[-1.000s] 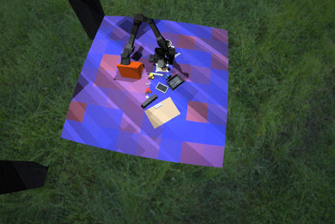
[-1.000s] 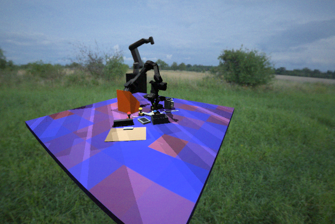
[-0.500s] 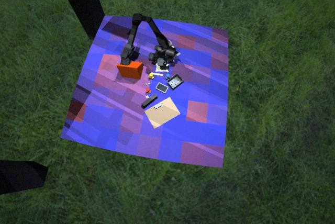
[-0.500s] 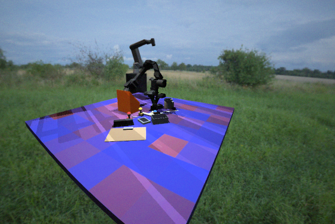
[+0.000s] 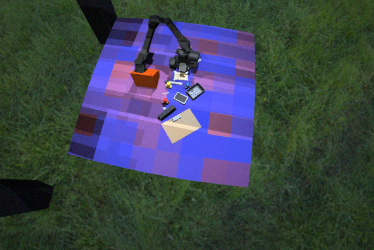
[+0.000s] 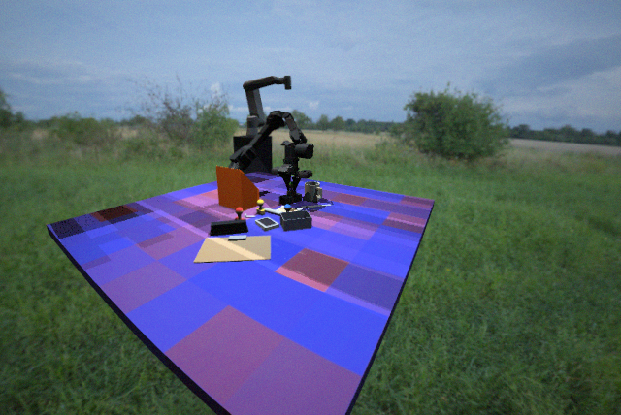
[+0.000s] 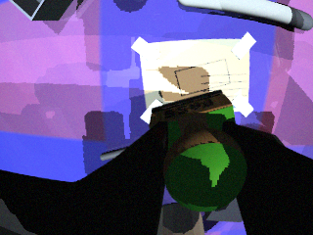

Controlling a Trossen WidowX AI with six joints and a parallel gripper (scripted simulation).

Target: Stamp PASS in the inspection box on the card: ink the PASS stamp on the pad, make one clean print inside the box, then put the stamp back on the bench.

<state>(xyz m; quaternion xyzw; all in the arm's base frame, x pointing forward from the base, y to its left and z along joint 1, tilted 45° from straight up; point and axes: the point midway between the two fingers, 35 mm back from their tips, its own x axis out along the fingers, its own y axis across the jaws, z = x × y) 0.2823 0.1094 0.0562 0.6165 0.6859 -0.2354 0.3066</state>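
Observation:
My gripper is shut on the green-knobbed stamp, above the near edge of the card. Dark raised lettering shows along the stamp's block in the wrist view, too small to read surely. The cream card has white tape at its corners. Its outlined inspection box lies just beyond the stamp block; a brown shadow covers part of it, and I can make out no print inside. The ink pad, dark with a white rim, lies apart from the gripper.
A white marker lies beside the card. Yellow, blue and red knobbed stamps stand nearby, with a black tray. An orange block stands left, a mug behind, a tan board in front.

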